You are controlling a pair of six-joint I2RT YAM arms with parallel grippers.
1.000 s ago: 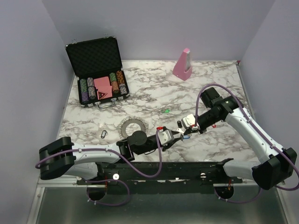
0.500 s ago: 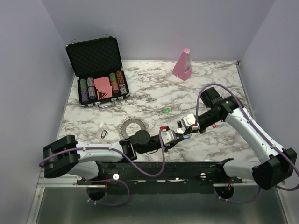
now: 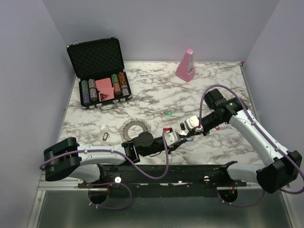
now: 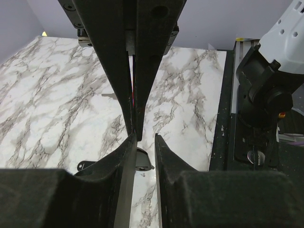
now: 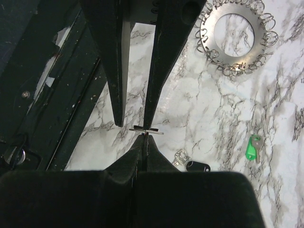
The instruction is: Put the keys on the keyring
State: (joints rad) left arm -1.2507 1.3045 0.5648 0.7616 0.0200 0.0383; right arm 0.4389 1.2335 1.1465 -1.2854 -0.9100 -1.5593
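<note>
My right gripper (image 5: 145,137) is shut on a thin key (image 5: 146,131), seen edge-on well above the marble; its head shows blue from above (image 3: 190,139). My left gripper (image 4: 145,137) is open and empty, tip to tip with the right gripper (image 4: 134,129), one finger almost touching the key. From above both meet at the table's front middle, left gripper (image 3: 183,139), right gripper (image 3: 187,137). The keyring (image 3: 134,128) lies flat to the left, also in the right wrist view (image 5: 237,38). A green key (image 5: 253,146) and a black-tagged key (image 5: 197,166) lie loose nearby.
An open black case of poker chips (image 3: 102,88) stands at the back left. A pink wedge block (image 3: 185,65) stands at the back. Another black tag (image 3: 106,136) lies left of the keyring. A small red piece (image 3: 164,129) lies by the right wrist.
My left gripper has slid right, closing in on the right gripper's tip and the held key. The right arm has hardly moved.
</note>
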